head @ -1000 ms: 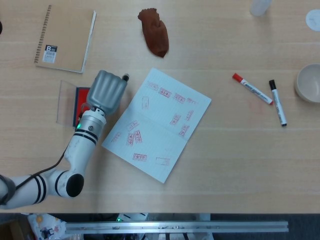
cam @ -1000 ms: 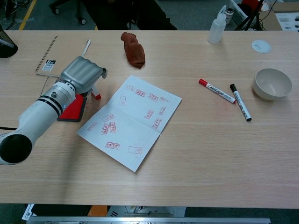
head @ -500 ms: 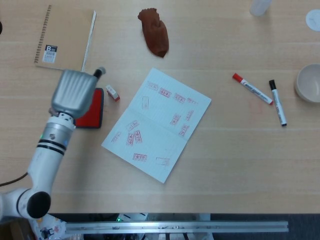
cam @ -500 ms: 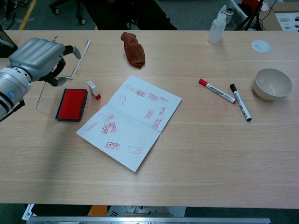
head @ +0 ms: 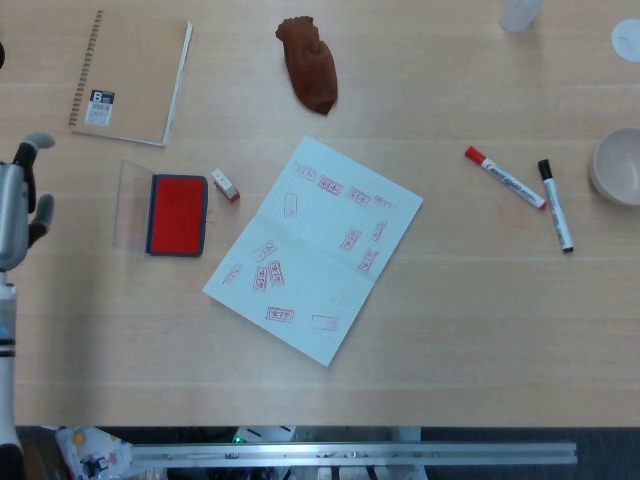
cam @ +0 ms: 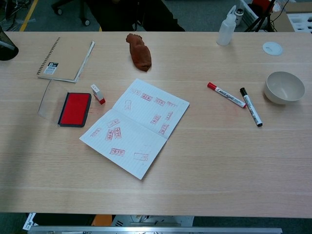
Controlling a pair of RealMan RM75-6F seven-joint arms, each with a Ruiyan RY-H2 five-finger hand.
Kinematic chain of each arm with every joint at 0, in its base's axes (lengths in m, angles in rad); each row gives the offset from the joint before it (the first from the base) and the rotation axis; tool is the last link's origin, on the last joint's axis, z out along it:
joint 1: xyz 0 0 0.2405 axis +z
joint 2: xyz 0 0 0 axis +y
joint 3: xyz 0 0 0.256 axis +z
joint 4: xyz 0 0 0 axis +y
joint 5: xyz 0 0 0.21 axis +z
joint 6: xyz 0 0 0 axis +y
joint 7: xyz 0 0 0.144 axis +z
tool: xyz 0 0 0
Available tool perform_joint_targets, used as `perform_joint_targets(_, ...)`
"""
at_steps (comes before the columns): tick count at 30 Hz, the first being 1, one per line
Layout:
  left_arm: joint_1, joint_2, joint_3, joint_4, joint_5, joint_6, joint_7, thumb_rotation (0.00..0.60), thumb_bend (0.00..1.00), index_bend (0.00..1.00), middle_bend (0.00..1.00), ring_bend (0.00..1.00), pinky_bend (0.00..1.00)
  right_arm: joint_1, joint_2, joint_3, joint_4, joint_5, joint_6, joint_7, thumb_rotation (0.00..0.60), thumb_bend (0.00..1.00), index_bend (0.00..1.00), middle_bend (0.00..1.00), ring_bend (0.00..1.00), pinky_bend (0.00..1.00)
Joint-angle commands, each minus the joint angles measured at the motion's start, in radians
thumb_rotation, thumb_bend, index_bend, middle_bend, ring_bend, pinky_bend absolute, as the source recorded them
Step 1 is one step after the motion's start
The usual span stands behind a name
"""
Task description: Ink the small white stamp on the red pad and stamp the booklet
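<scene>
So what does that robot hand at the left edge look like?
Only a sliver of the left hand shows in the head view: silver-grey metallic shell, rounded grey fingertips with dark parts between. Below it is a white arm with a black band. The right hand is out of view.

A long table [cam: 204, 165] of pale wood grain fills both views, evenly lit with only soft shadows. Along its near edge runs a silver metal rail [head: 350, 455]. Beyond the far edge lies a dark grey-green floor [cam: 195, 17], with a yellow line [cam: 29, 14] at far left and chair casters [cam: 85, 20] nearby.
</scene>
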Motion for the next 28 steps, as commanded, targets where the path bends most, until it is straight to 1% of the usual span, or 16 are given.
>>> perform_joint_targets(1,0.053,0.028,0.029,0.019,0.037,0.036,-0.056,0.600,0.28,0.32,0.74,0.70,1.00,0.002,-0.001,-0.013,0.001,-0.036,0.010,0.007,0.600,0.21,0.30,0.38,0.27,0.37)
perform_joint_targets(8,0.125,0.068,0.072,0.015,0.111,0.072,-0.100,0.600,0.28,0.35,0.74,0.69,1.00,0.018,-0.015,-0.046,0.019,-0.152,0.035,0.017,0.600,0.21,0.33,0.38,0.28,0.38)
perform_joint_targets(11,0.146,0.074,0.079,0.011,0.135,0.083,-0.105,0.600,0.28,0.36,0.74,0.69,1.00,0.023,-0.021,-0.058,0.019,-0.182,0.040,0.008,0.600,0.21,0.34,0.38,0.28,0.38)
perform_joint_targets(18,0.174,0.088,0.094,-0.005,0.183,0.079,-0.086,0.600,0.28,0.37,0.74,0.69,1.00,0.009,-0.041,-0.050,0.025,-0.189,0.095,-0.021,0.600,0.21,0.34,0.38,0.28,0.38)
perform_joint_targets(28,0.190,0.081,0.069,-0.010,0.183,0.057,-0.062,0.600,0.28,0.37,0.74,0.69,1.00,-0.003,-0.049,-0.043,0.014,-0.171,0.124,-0.049,0.600,0.20,0.34,0.39,0.29,0.38)
